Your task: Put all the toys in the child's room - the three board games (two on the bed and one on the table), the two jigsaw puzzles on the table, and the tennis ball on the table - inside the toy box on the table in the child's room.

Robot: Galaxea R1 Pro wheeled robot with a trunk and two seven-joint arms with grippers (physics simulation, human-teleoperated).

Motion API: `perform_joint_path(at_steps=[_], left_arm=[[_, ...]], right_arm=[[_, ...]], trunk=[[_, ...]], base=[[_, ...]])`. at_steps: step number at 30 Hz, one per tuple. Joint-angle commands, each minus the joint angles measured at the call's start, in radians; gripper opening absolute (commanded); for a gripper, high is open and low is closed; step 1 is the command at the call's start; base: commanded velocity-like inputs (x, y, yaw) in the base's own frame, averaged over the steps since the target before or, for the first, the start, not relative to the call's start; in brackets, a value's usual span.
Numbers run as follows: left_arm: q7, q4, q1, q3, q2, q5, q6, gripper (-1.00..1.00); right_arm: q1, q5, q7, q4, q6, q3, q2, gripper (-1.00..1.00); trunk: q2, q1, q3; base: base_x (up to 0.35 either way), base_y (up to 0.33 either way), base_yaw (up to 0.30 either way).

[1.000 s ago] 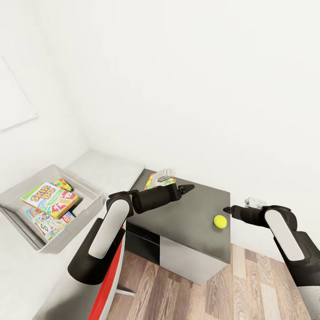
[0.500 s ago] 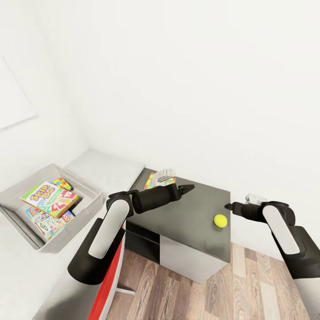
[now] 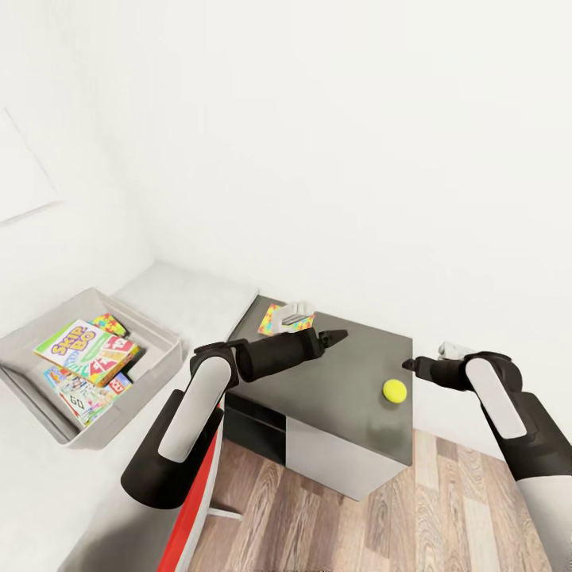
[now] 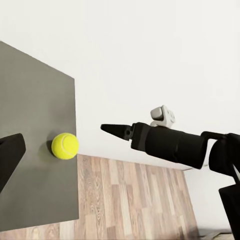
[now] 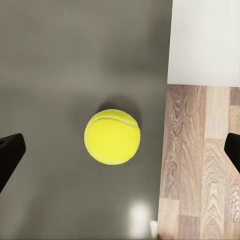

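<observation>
The yellow tennis ball (image 3: 394,389) rests on the dark grey wing of the table (image 3: 334,413), near its right edge. My right gripper (image 3: 409,365) hovers just above and to the right of it, open; in the right wrist view the ball (image 5: 112,136) lies between the wide-spread fingers (image 5: 11,152). My left gripper (image 3: 338,337) hangs open and empty over the wing's middle. One jigsaw puzzle (image 3: 284,319) lies at the wing's far corner. The toy box (image 3: 127,409) at the left holds the Skip-Bo board game (image 3: 75,343), the Monopoly one (image 3: 79,397) and a second puzzle (image 3: 110,324).
A small pale grey object (image 3: 298,308) lies on the puzzle at the wing's back. The pale desk top (image 3: 191,294) runs between toy box and wing. A red and white shape (image 3: 199,492) stands below my left arm. Wooden floor (image 3: 445,508) lies right of the wing, white walls behind.
My right gripper has lifted slightly and drawn a little right of the ball. The head view has shifted a bit. The left arm and the ball have not moved.
</observation>
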Motion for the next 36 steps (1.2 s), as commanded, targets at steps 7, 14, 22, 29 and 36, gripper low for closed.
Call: perform_joint_path(at_steps=[7, 14, 22, 29, 36], left_arm=[[0.009, -0.002, -0.001, 0.000, 0.000, 0.011, 0.002, 1.00], [0.008, -0.002, -0.001, 0.000, 0.000, 0.011, 0.002, 1.00], [0.010, 0.002, -0.036, 0.004, -0.001, 0.011, 0.005, 1.00], [0.016, 0.046, -0.140, 0.028, 0.004, 0.073, 0.009, 1.00], [0.044, 0.092, -0.218, 0.038, 0.007, 0.153, 0.009, 1.00]], right_arm=[[-0.006, -0.009, -0.009, 0.011, 0.001, 0.002, 0.000, 1.00], [-0.008, -0.009, -0.008, 0.017, 0.001, 0.003, 0.001, 1.00], [-0.011, -0.009, -0.007, 0.021, 0.001, 0.005, 0.011, 1.00], [-0.022, -0.007, -0.007, 0.033, 0.001, 0.009, 0.041, 1.00], [-0.036, -0.005, -0.007, 0.055, 0.000, 0.027, 0.051, 1.00]], trunk=[[-0.002, 0.001, -0.013], [-0.002, 0.001, -0.024], [-0.002, 0.001, -0.037], [-0.002, 0.001, -0.049], [-0.002, 0.001, -0.060]], base=[[0.000, 0.000, 0.000], [0.000, 0.000, 0.000], [0.000, 0.000, 0.000], [0.000, 0.000, 0.000], [0.000, 0.000, 0.000]])
